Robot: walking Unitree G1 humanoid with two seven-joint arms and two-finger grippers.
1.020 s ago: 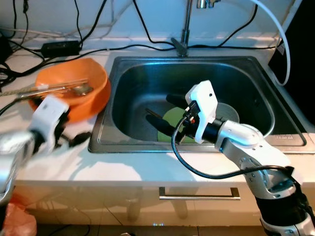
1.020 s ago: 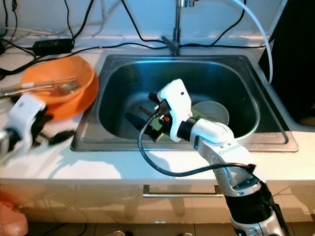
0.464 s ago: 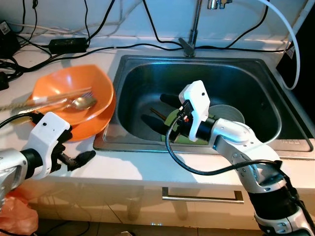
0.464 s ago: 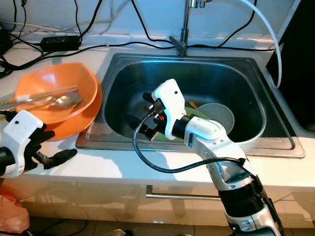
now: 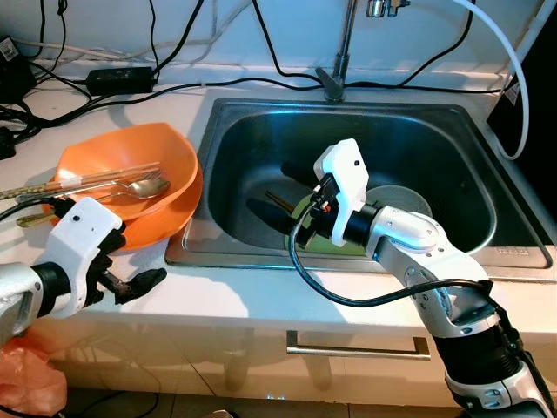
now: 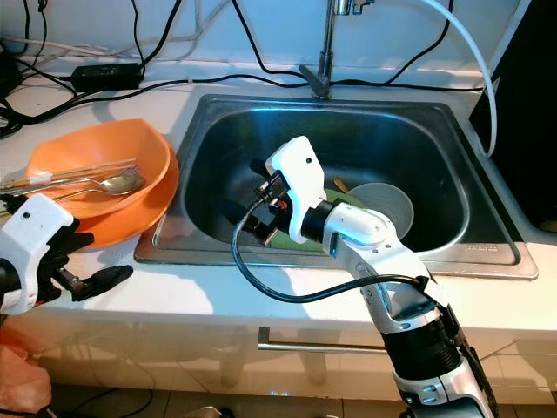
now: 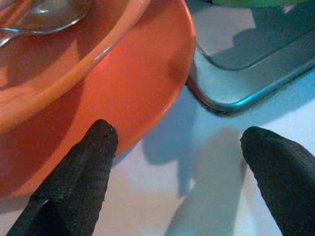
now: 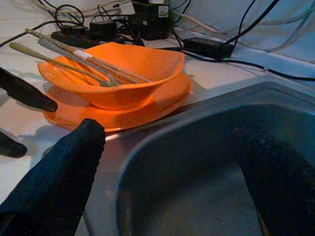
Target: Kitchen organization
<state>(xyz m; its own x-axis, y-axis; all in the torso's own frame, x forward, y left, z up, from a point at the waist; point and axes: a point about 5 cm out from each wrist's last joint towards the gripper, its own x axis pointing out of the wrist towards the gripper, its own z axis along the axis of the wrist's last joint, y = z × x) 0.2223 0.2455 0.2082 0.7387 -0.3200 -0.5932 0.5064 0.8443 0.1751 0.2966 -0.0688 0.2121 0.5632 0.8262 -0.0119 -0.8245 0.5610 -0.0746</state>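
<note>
Our right gripper (image 8: 167, 162) hangs spread above the sink (image 5: 261, 139); the left gripper (image 7: 187, 162), also spread, sits just beside the orange plate (image 7: 133, 93) under the orange bowl (image 5: 122, 165). We should probably slide 1 finger beneath the plate's rim.

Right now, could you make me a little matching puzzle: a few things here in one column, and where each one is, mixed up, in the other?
Things:
1. spoon
2. green plate
3. left gripper
4. faucet

Places:
A. behind the sink
B. in the orange bowl
C. over the counter, by the orange plate
D. in the sink

Pairs: 1-B, 2-D, 3-C, 4-A
</note>
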